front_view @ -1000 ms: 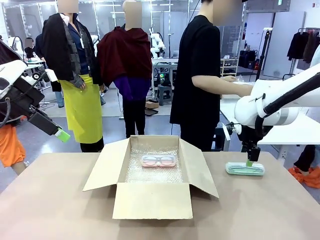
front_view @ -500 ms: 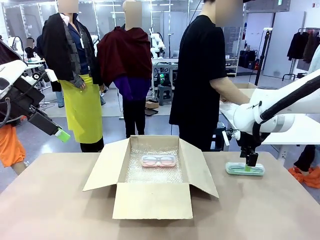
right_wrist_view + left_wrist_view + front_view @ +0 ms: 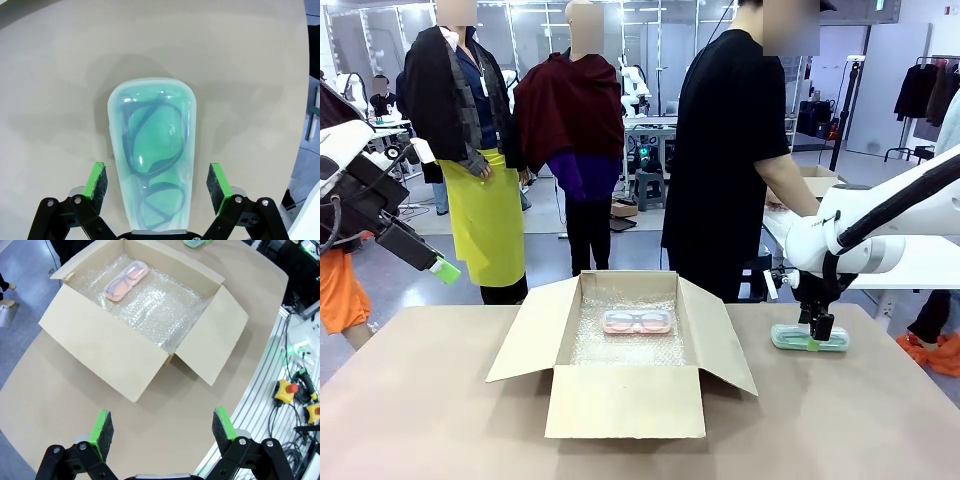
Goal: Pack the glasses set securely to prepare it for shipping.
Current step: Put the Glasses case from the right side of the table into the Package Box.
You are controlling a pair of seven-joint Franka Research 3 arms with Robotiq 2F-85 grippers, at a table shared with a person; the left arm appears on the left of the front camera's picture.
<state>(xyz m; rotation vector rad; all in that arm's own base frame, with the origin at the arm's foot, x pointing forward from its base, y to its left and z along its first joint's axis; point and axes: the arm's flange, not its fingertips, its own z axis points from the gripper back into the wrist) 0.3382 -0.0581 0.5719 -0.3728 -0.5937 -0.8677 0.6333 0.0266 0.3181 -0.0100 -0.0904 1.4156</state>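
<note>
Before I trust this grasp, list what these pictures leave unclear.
Right wrist view: near end of the teal glasses pack, under the right gripper.
Front view: whether its fingers touch the pack, too small.
Front view: cardboard box floor nearest us, behind its front wall.
</note>
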